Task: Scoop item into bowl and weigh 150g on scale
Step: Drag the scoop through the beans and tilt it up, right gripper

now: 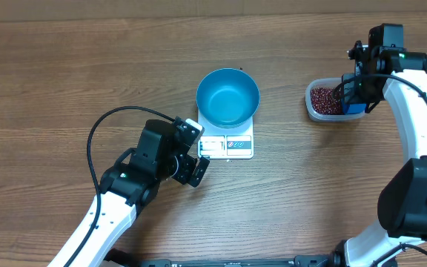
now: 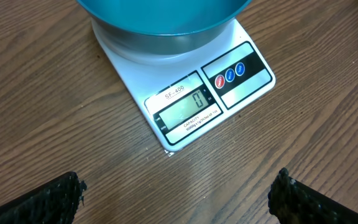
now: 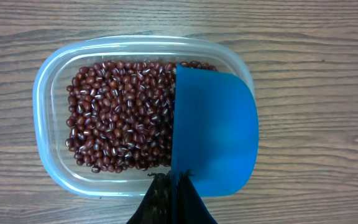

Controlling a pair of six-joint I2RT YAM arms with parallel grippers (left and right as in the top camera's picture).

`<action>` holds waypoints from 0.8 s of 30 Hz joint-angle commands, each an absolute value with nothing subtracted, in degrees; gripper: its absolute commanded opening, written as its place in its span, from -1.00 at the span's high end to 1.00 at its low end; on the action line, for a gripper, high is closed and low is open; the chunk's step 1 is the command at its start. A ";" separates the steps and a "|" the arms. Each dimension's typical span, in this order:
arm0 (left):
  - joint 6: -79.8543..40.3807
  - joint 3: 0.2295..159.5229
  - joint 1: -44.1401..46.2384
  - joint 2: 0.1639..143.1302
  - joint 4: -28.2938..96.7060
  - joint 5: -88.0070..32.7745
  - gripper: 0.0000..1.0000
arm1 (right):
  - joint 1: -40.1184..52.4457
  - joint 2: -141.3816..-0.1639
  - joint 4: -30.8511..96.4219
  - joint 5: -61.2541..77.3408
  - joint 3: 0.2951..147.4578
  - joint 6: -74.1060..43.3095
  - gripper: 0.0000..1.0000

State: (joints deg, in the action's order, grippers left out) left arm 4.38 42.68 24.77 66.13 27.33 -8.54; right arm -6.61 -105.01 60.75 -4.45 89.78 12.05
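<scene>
The bright blue bowl (image 1: 228, 97) (image 2: 163, 15) stands empty on the white scale (image 1: 227, 145) (image 2: 241, 78), whose display reads zero. My left gripper (image 1: 192, 153) (image 2: 178, 194) hovers wide open just in front of the scale, nothing between its fingers. Dark red beans, the item (image 1: 323, 99) (image 3: 120, 115), fill a clear plastic tub (image 1: 311, 108) (image 3: 42, 118) at the right. My right gripper (image 1: 356, 95) (image 3: 174, 180) is shut on a small blue scoop (image 1: 353, 108) (image 3: 213, 134), which hangs over the tub's right half and hides the beans beneath it.
Bare wooden table surrounds everything. The left arm's cable (image 1: 98, 130) loops out to the left of that arm. The right arm (image 1: 421, 133) runs along the right edge of the overhead view.
</scene>
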 commanded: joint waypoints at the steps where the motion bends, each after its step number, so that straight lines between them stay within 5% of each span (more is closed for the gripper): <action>1: 3.40 42.50 25.06 65.91 27.05 -8.40 -0.99 | -6.42 -106.54 61.17 -1.89 89.19 12.27 0.93; 24: 3.38 42.50 25.06 65.91 27.05 -8.40 -0.99 | -6.33 -106.54 61.14 14.46 84.58 11.66 0.93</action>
State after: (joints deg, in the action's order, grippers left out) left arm 4.38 42.68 24.77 66.13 27.33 -8.54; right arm -6.70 -105.49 60.69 7.35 85.71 12.01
